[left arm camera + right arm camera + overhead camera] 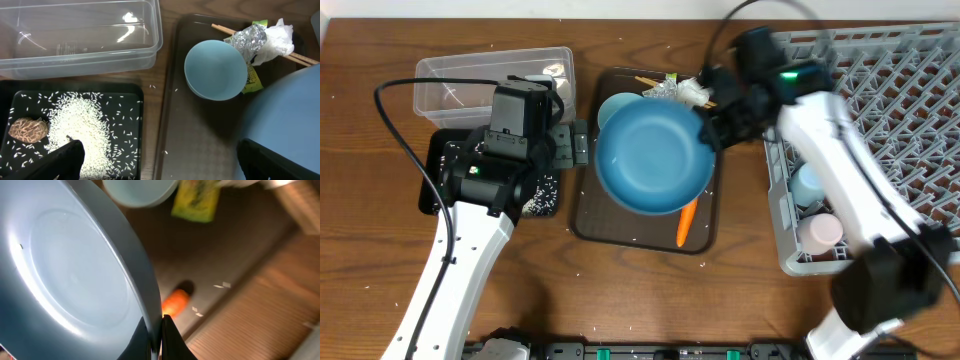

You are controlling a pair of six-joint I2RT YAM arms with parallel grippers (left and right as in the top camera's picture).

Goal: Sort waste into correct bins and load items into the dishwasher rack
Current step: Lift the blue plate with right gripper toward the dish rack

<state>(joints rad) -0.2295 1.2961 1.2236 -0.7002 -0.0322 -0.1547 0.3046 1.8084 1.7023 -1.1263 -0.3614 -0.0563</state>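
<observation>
The right claw is pinching the rim of the large blue bowl, its jaws closed tight on the thin edge. The bowl is tilting over the brown serving tray and, seen from overhead, is covering part of the small light-blue bowl behind it. An orange carrot is lying on the tray, poking out from under the big bowl's near edge. At the tray's far end, the chopsticks are lying beneath a crumpled white tissue and a green-yellow foil wrapper, just beside the small bowl.

The left claw is hanging wide open and holding nothing above the black tray, where white rice is lying heaped and scattered next to a brown food lump. The clear tub is sitting on the desk just behind that tray. A light-blue cup and a white-pink cup are standing in the grey rack, near its left edge.
</observation>
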